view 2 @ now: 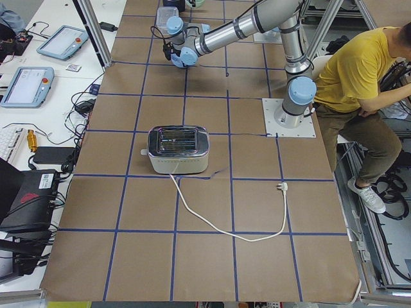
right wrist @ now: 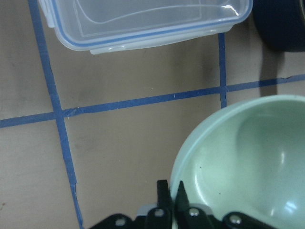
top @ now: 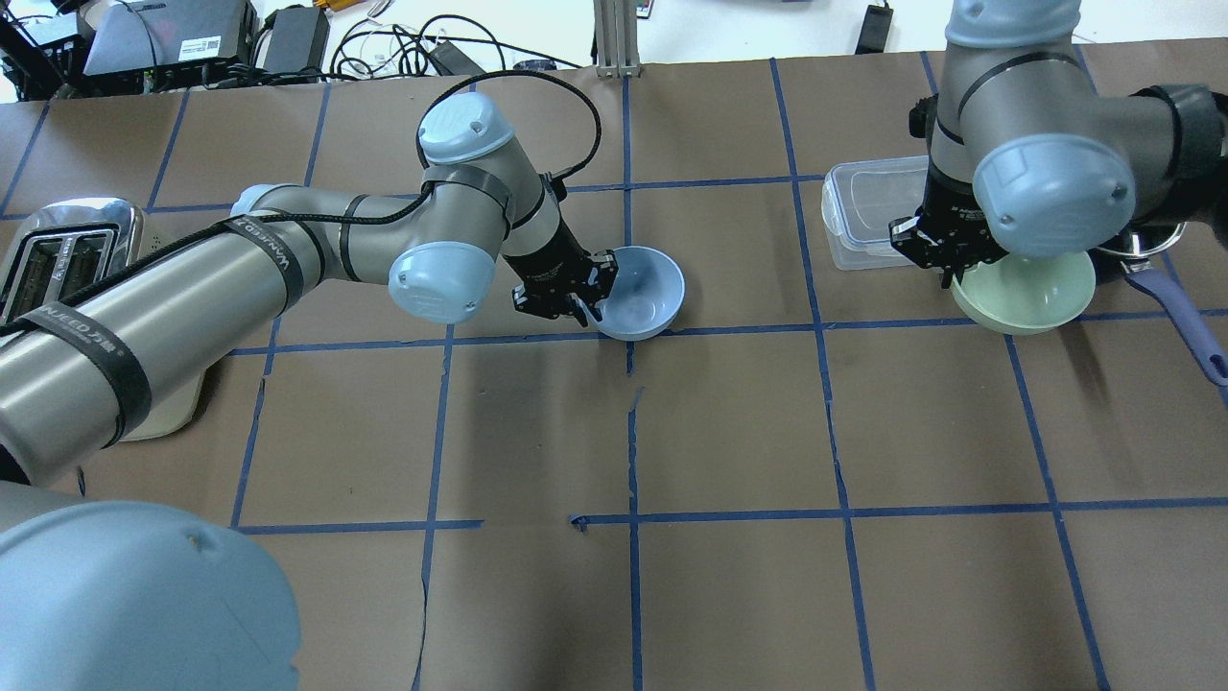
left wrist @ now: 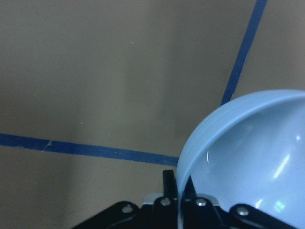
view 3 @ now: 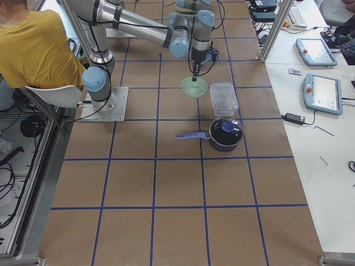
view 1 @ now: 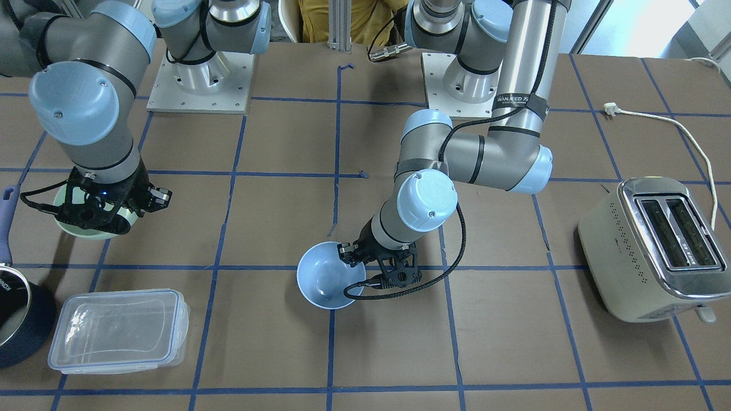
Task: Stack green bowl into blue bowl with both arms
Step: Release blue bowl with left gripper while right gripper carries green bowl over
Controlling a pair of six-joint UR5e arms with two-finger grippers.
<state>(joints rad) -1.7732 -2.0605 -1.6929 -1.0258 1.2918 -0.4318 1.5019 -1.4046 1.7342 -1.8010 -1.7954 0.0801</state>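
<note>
The pale blue bowl (view 1: 326, 278) is near the table's middle, upright, with its inside facing up. My left gripper (view 1: 357, 274) is shut on its rim; the left wrist view shows the rim (left wrist: 190, 157) pinched between the fingertips (left wrist: 167, 183). The mint-green bowl (top: 1036, 293) is at the robot's right side of the table. My right gripper (top: 959, 276) is shut on its rim, one finger inside and one outside, as the right wrist view shows on the bowl (right wrist: 238, 162). The two bowls are far apart.
A clear plastic container (view 1: 117, 331) and a dark navy pot (view 1: 17, 319) with a blue handle are close to the green bowl. A toaster (view 1: 651, 245) with a loose cord (view 1: 657, 117) is at the robot's left end. A person in yellow (view 2: 359, 70) sits behind the robot.
</note>
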